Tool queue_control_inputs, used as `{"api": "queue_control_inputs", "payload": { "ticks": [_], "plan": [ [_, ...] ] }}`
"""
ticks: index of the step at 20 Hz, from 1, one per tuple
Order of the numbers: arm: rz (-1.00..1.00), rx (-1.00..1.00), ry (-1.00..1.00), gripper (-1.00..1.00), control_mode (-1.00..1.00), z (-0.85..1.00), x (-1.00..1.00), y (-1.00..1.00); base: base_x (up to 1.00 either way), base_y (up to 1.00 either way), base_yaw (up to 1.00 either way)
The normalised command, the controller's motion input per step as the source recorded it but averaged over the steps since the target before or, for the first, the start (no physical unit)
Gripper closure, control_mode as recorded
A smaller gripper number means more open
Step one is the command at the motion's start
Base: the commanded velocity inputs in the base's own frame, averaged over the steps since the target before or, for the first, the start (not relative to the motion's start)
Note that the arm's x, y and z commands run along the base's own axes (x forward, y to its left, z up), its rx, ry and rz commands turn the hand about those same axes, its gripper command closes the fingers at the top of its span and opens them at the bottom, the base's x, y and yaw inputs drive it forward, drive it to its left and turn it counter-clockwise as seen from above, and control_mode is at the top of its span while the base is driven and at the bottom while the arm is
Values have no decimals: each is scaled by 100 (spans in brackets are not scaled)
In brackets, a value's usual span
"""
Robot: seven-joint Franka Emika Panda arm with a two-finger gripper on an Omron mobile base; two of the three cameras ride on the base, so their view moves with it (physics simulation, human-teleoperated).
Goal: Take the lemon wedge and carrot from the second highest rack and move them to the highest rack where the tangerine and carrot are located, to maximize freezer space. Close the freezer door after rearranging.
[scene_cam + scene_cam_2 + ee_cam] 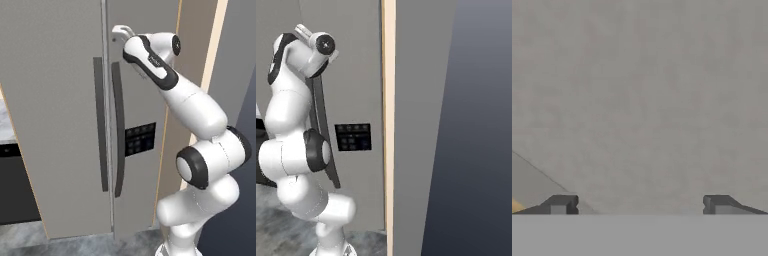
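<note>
Gripper (639,205) jaws stand wide apart and empty, facing the closed freezer door (55,100) (a plain grey panel), whose long dark handle (100,125) hangs below and looks rigid, smooth and best gripped mid-length for a heavy pull.

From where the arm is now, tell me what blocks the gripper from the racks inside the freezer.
Both doors look shut. The freezer door covers the racks, and the open gripper faces a plain grey panel high near the door seam, holding nothing. Neither handle is gripped.
</note>
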Motion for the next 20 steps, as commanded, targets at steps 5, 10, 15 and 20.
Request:
{"api": "queue_control_inputs", "payload": {
  "ticks": [5, 10, 15, 20],
  "plan": [
    [-12, -7, 0, -100, -100, 0, 41, 61, 0, 0, 0],
    [-21, -6, 0, -100, -100, 0, 48, 50, 0, 0, 0],
    [-39, -6, 2, -100, -100, 0, 51, 30, 0, 0, 0],
    [-48, -7, 6, -100, -100, 0, 51, 27, 0, 0, 0]
  ]
}}
